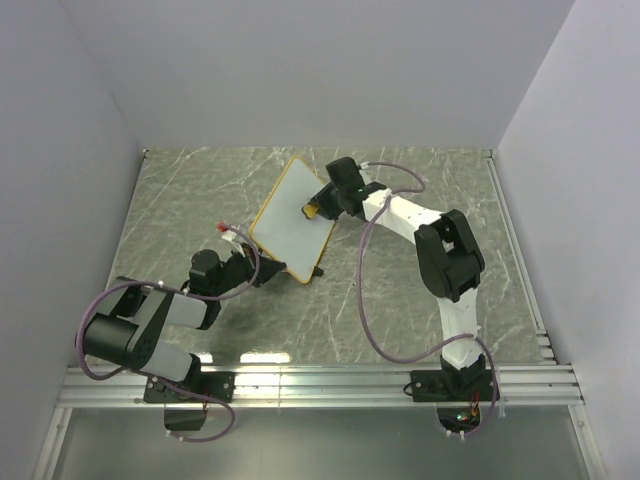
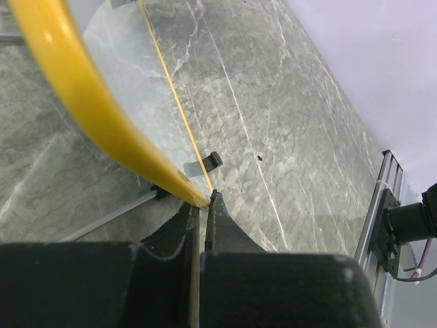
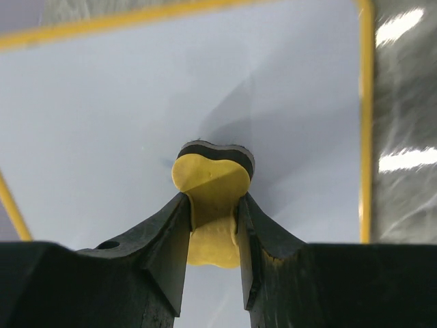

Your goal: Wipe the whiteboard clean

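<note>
Contact decides this: your right end effector [image 3: 213, 205] pinches the yellow eraser [image 3: 210, 179] against the whiteboard [image 1: 290, 220] near its right edge, mid-tabletop [image 1: 180, 200], so the face stretches leftward from it. Your left end effector [image 2: 203, 205], clamped on the board's near corner, props it tilted.

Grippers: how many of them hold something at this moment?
2. The left gripper is shut on the frame of the whiteboard; the right gripper is shut on a yellow eraser set against the board's face.
</note>
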`<move>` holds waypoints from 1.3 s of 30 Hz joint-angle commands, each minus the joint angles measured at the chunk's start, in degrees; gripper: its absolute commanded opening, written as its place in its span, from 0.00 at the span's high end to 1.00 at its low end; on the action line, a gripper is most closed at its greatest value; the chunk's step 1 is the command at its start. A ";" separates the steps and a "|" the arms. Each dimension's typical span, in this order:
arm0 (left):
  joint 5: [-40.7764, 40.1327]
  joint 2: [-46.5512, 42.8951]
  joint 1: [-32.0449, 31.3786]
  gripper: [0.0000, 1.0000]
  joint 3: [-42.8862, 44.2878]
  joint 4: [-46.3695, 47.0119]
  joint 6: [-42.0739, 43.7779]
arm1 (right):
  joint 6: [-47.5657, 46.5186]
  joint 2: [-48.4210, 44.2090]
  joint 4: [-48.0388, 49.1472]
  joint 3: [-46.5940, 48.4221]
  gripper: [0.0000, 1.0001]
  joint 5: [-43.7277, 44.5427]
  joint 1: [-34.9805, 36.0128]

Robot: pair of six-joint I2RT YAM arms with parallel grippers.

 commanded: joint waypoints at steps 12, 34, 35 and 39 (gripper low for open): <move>3.54 -1.06 -2.21 1.00 0.43 -1.46 3.90 | -0.93 6.61 -3.99 15.64 1.00 1.37 -4.30; 3.36 -0.62 -3.09 1.00 0.25 -1.20 4.07 | 1.44 3.98 -0.31 9.93 1.00 0.32 0.09; 3.36 -0.71 -3.09 1.00 0.25 -1.29 4.07 | 1.62 4.94 -0.57 11.24 1.00 0.23 0.09; 3.10 -0.97 -3.53 1.00 0.25 -1.99 4.42 | 2.85 7.06 -1.45 16.87 1.00 0.06 0.00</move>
